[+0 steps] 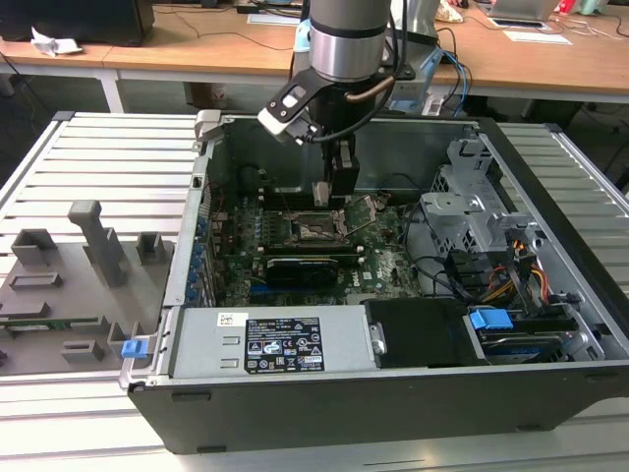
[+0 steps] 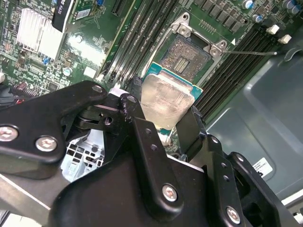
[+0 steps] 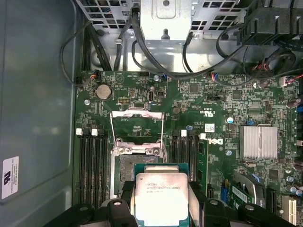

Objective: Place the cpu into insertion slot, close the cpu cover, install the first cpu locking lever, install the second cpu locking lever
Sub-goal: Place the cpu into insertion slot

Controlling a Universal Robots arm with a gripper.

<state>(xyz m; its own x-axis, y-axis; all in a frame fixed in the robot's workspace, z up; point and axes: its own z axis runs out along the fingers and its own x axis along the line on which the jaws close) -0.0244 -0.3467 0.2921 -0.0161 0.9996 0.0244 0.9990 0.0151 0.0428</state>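
cpu [image 3: 161, 201] held above insertion slot [image 3: 124, 171]

The gripper [image 3: 161, 207] is clamped on two opposite edges of the cpu, a flat square with a silvery-grey lid and a green border. The cpu cover [image 3: 137, 127] stands raised beyond the insertion slot.

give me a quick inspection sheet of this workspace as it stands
surface: slatted metal table carrying an open computer case
job's things: cpu held close to the insertion slot, not seated; the slot's pin field is bare; cpu cover swung open
clutter: grey fixture blocks on the exterior view's left
grippers: gripper shut on the cpu
cables: black cables inside the case, apart from the slot
surroundings: wooden desks behind the table
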